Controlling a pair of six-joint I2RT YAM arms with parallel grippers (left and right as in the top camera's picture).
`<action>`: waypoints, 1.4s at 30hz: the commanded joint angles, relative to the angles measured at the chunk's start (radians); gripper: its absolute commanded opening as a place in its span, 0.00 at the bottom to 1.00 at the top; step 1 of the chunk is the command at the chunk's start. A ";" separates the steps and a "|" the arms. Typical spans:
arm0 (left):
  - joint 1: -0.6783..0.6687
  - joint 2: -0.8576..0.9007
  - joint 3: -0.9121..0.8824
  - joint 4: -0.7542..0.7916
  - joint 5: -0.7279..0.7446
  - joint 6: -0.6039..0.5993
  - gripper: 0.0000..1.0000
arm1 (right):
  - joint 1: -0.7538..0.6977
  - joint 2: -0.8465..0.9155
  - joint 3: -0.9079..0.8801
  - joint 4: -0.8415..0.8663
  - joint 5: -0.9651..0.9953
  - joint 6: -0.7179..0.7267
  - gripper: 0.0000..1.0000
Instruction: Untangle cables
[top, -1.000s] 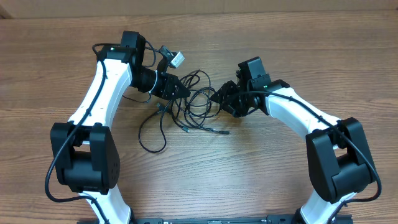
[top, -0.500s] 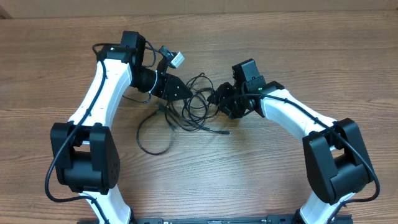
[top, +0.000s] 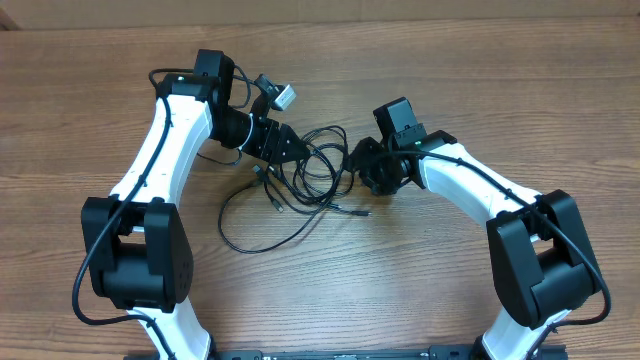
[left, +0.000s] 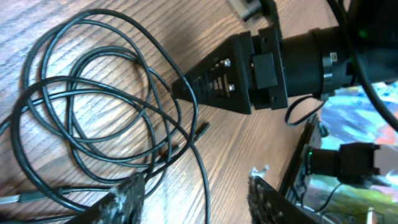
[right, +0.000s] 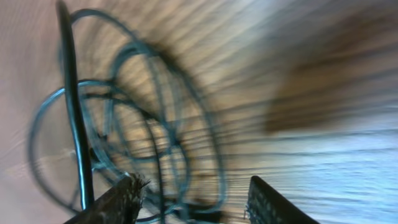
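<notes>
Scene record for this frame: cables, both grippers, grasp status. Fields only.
cables: thin black loops in one tangle, lying on the table; one long loop trails out toward the left arm's base
left gripper: open, at the tangle's left edge; no strand runs between its fingers
right gripper: open, at the tangle's right edge; wrist view is motion-blurred
grasp: neither gripper visibly clamped on a cable
untangled: no, loops overlap and cross
</notes>
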 joint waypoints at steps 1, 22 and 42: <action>-0.028 -0.023 0.009 0.013 -0.058 -0.048 0.51 | -0.002 0.003 0.014 -0.035 0.127 -0.001 0.57; -0.267 0.060 0.007 0.182 -0.453 -0.426 0.39 | -0.217 0.003 0.014 -0.250 0.245 -0.062 0.75; -0.479 0.204 0.007 0.362 -0.810 -0.540 0.57 | -0.234 0.003 0.014 -0.277 0.245 -0.119 0.76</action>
